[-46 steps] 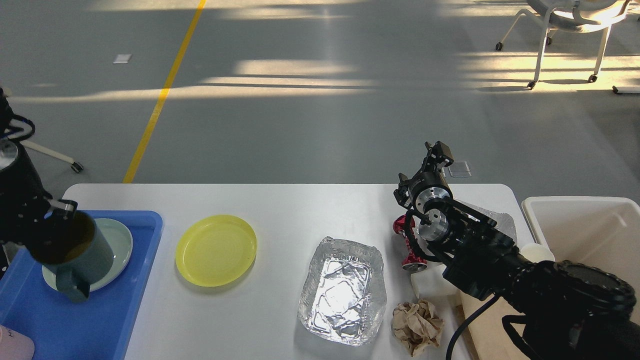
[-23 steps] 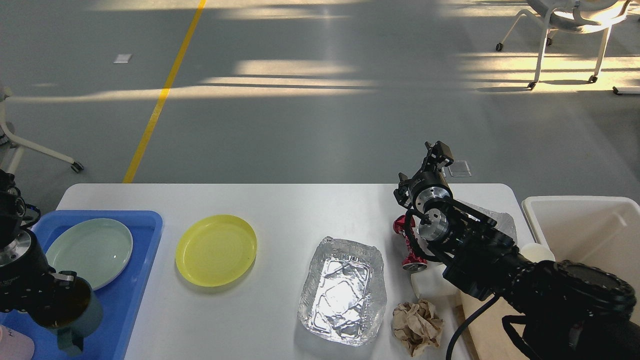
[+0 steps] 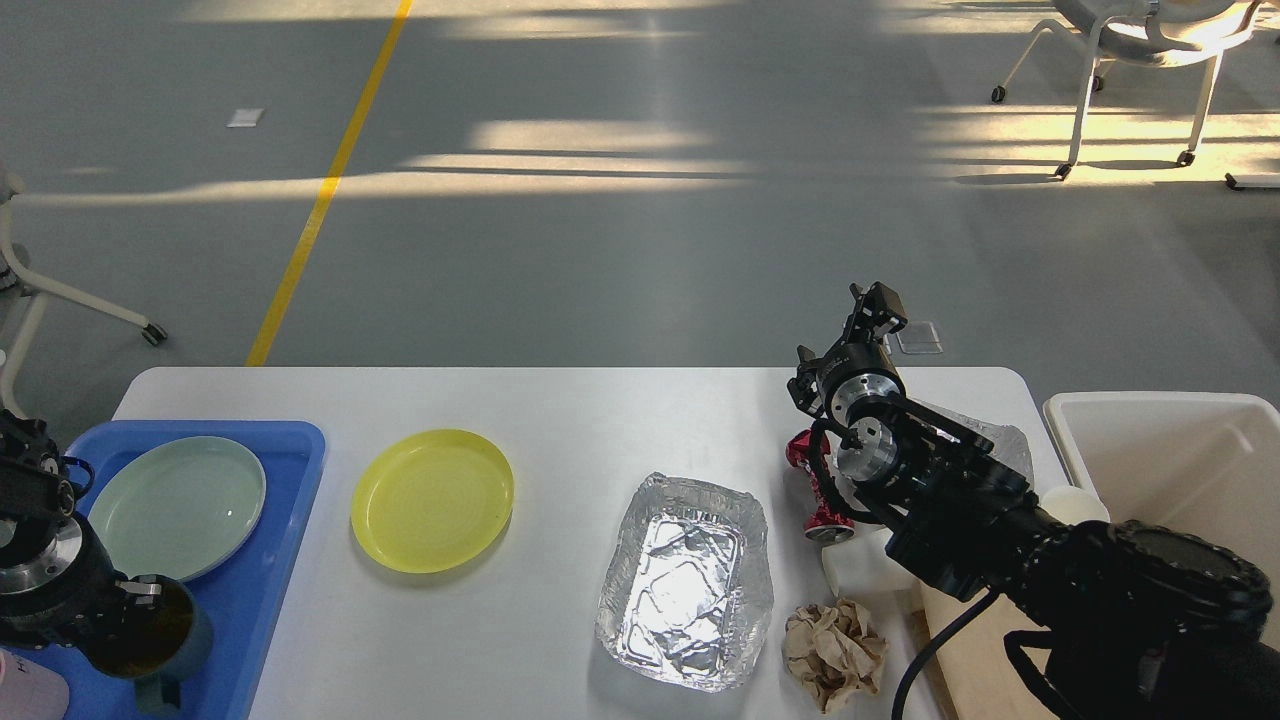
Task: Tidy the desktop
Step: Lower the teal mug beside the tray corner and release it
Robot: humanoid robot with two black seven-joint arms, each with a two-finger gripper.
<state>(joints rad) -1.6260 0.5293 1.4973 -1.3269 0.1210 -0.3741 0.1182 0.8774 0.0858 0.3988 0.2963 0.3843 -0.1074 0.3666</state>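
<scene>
White desktop (image 3: 590, 420) fills the lower half of the frame, and there's a fair bit on it. Two plates: one yellow plate (image 3: 432, 500) left of center, one pale green plate (image 3: 178, 506) in the blue tray (image 3: 280, 470) at lower left. One foil tray (image 3: 688, 582) in the lower middle, one crumpled paper ball (image 3: 834, 652) just right of it, one crushed red can (image 3: 818, 490) above that. Left gripper (image 3: 140, 600) holds a teal mug by its rim over the tray. Right gripper (image 3: 872, 305) is raised right of center, open. One white bin (image 3: 1180, 470) at far right.
</scene>
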